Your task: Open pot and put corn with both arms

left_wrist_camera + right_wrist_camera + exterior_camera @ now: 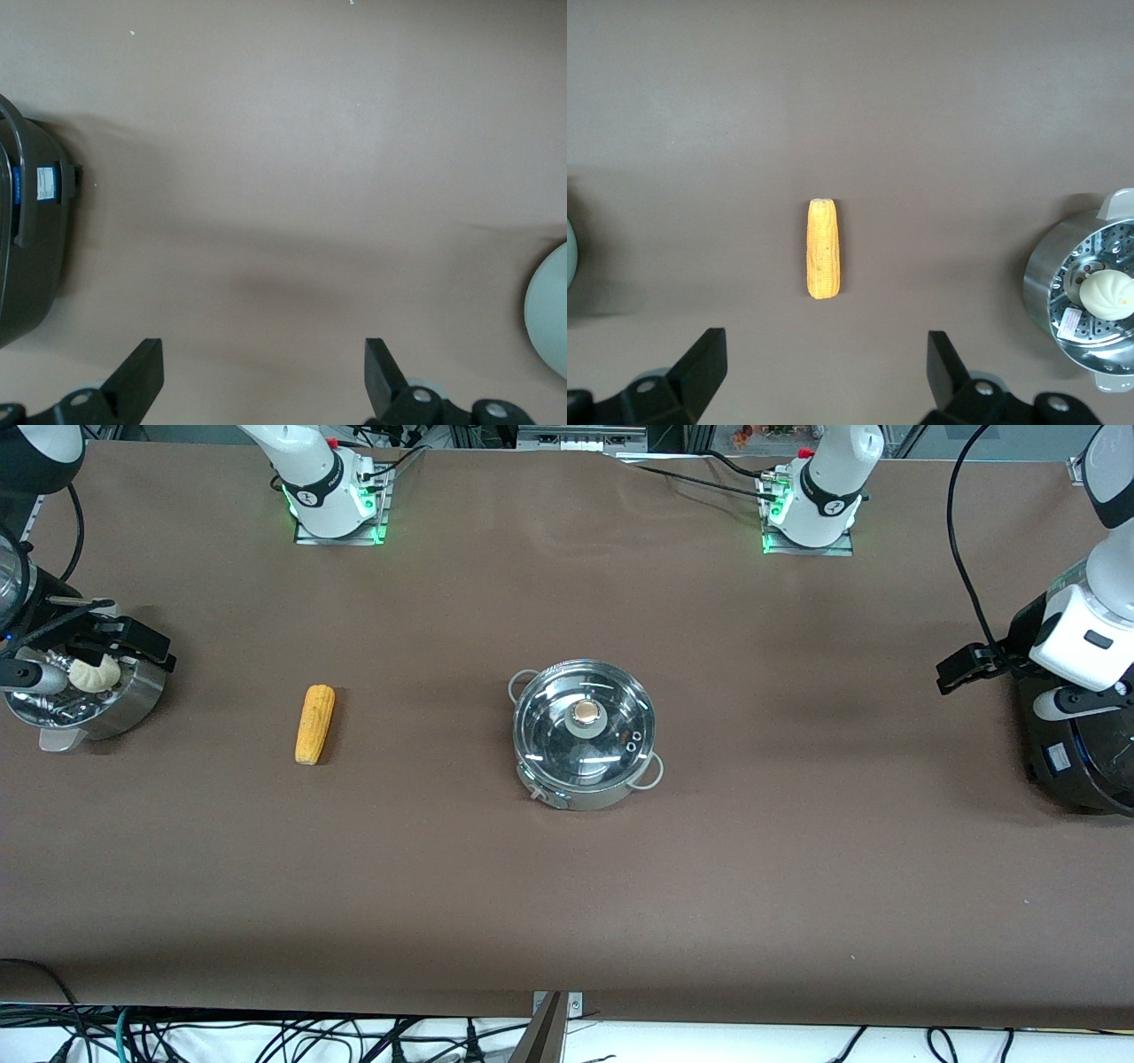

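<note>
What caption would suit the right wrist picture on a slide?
Open right gripper hangs above the table, with the corn lying on the brown cloth and a steamer bowl holding a white bun.

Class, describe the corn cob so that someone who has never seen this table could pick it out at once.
Start at the lidded steel pot in the middle of the brown table. Move toward the right arm's end; between the pot and the steamer bowl holding a white bun lies the corn, alone on the bare cloth. It is the only long, tapered, yellow-orange thing; its neighbours are round and steel or white.
</note>
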{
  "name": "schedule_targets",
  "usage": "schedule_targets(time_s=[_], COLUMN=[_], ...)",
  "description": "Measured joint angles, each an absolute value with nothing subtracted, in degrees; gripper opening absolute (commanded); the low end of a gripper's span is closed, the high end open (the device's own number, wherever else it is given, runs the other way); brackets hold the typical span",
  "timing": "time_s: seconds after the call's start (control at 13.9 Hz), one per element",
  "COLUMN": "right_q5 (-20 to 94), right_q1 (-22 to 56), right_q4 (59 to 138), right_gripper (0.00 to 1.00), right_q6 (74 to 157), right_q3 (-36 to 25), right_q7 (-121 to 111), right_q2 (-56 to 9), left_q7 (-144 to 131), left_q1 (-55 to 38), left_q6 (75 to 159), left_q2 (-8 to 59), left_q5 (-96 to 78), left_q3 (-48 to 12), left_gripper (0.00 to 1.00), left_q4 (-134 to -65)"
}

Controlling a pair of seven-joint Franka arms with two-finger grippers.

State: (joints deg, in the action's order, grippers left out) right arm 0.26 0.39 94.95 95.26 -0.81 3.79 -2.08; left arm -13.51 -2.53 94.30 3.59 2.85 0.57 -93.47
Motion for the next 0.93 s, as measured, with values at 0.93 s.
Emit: schedule_targets(time_s=[0.93], right_q5=[0.26], right_q1=[0.38], right_q4=[94.77], right_gripper=[1.00], right_q6=[95.14], right_q3=[-0.81], right_q7=[3.79], right_q2=[-2.08], left_q7=[-4.51], left_q1=[-2.35], left_q6=[92.88], left_q2=[3.55], left_q5=[0.40], left_q3=[1.08], left_gripper=[1.00], left_q4=[-93.48])
